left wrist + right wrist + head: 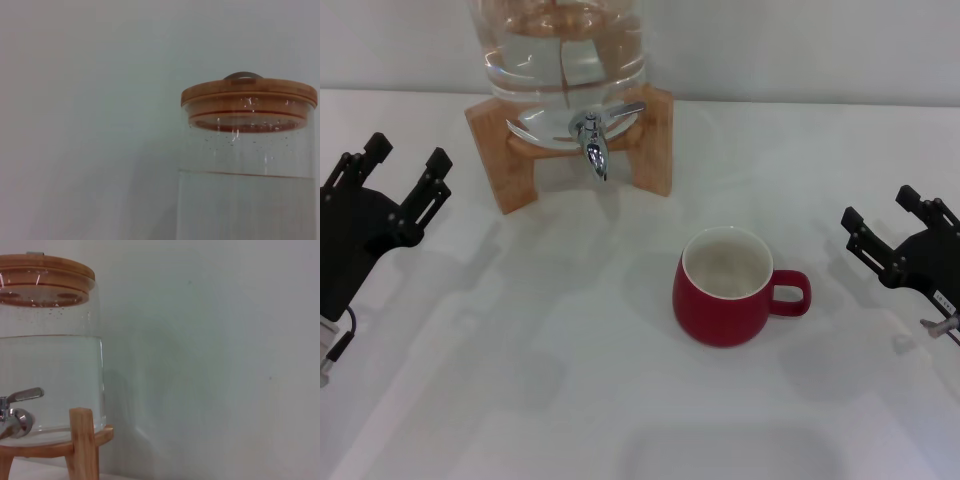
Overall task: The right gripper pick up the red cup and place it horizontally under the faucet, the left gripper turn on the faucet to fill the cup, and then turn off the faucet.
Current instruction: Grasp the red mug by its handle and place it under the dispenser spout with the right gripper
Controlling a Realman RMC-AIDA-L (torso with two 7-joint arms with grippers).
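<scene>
On the white table (pixel 520 400), we see the red cup (pixel 725 288) standing upright, handle turned toward the right gripper (pixel 885 230), whose spread fingers hold nothing, well apart from it. The left gripper (pixel 405 165) also shows spread, empty fingers, near the wooden stand (pixel 500 150). Between the two grippers and beyond their fingertips, the faucet (pixel 592 135) juts from the glass water jar (pixel 560 50), spout down.

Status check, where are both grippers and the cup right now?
Left gripper open, parked left. Right gripper open, right of red cup. Cup upright, untouched, not under faucet. Path clear.
</scene>
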